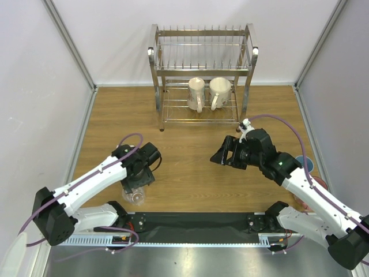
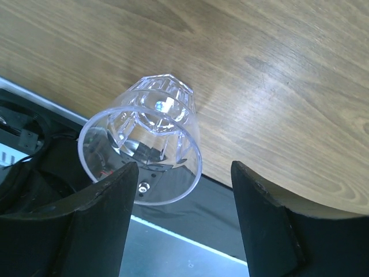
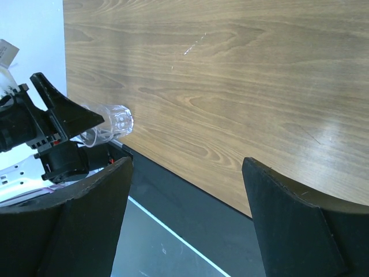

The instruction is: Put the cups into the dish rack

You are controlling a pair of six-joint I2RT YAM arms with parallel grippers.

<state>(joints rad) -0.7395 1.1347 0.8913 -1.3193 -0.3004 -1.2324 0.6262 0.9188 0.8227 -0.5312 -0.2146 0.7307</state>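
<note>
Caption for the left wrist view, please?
Left hand, open, over a clear tumbler standing upright at the table edge.

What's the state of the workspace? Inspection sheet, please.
Surface: wooden table, black mat strip along near edge.
Job's things: dish rack at far side; two cream mugs on its lower tier; clear tumbler upright at near edge; light blue cup and pink mug at right edge, partly hidden by right arm.
Clutter: nothing seen.
Grippers: left gripper open, one finger over the tumbler's mouth, the other outside it; right gripper open, empty.
Cables: purple cable looped on each arm.
Surroundings: pale walls, metal frame posts.
</note>
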